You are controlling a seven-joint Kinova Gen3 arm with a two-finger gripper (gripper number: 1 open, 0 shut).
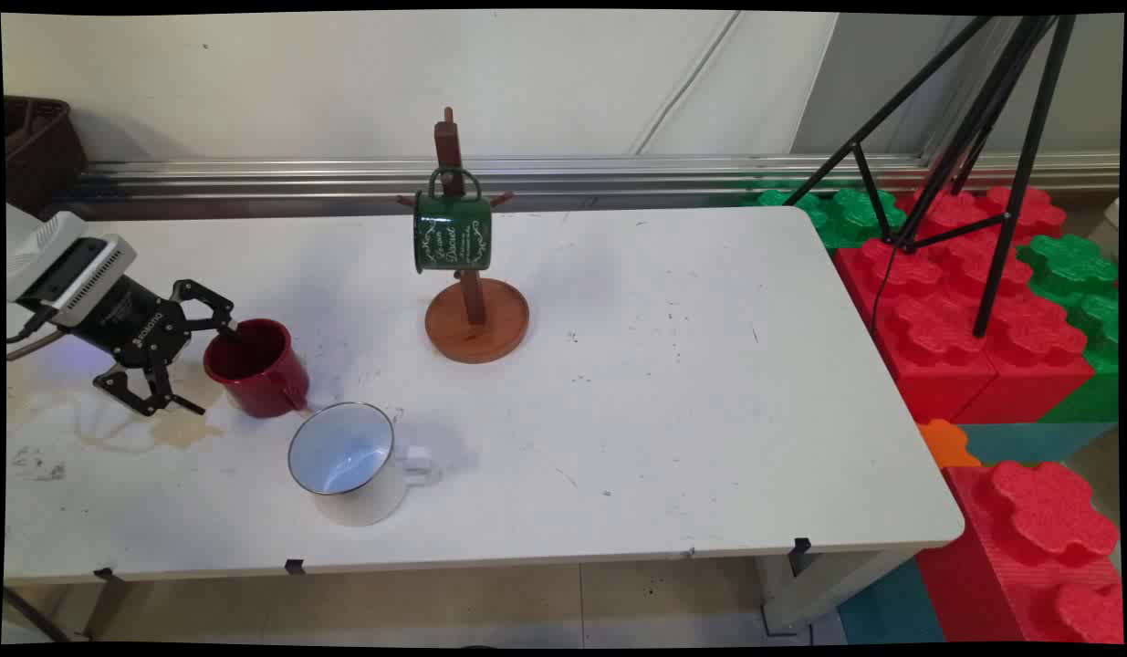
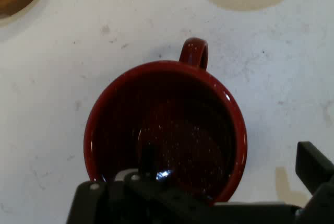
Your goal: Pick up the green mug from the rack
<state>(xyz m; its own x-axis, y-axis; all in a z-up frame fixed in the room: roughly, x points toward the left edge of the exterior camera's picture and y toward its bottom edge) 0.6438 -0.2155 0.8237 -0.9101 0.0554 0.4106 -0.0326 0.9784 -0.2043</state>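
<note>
A: Main view first: what is the black two-finger gripper (image 1: 201, 363) doing?

B: It is reaching in from nine o'clock with its fingers spread wide, one fingertip sitting at the rim of the glossy red enamel mug (image 1: 256, 367), the other hanging outside the wall at the mug's seven o'clock. Nothing is being pinched yet.

A: And around it?

B: A white enamel mug (image 1: 351, 462) is standing upright at the red mug's five o'clock, just beside it. A dark green lettered mug (image 1: 452, 232) is hanging on the brown wooden mug tree (image 1: 474, 310) towards one o'clock, well apart, on the white table (image 1: 673, 401).

A: Hand view?

B: It is looking straight into the red mug (image 2: 166, 130), its handle (image 2: 194, 51) pointing to twelve o'clock. One finger (image 2: 147, 157) is dipping inside the rim.

A: How would it handle?

B: I judge it light, stiff and slippery; the rim wall is looking like the firmest hold.
</note>
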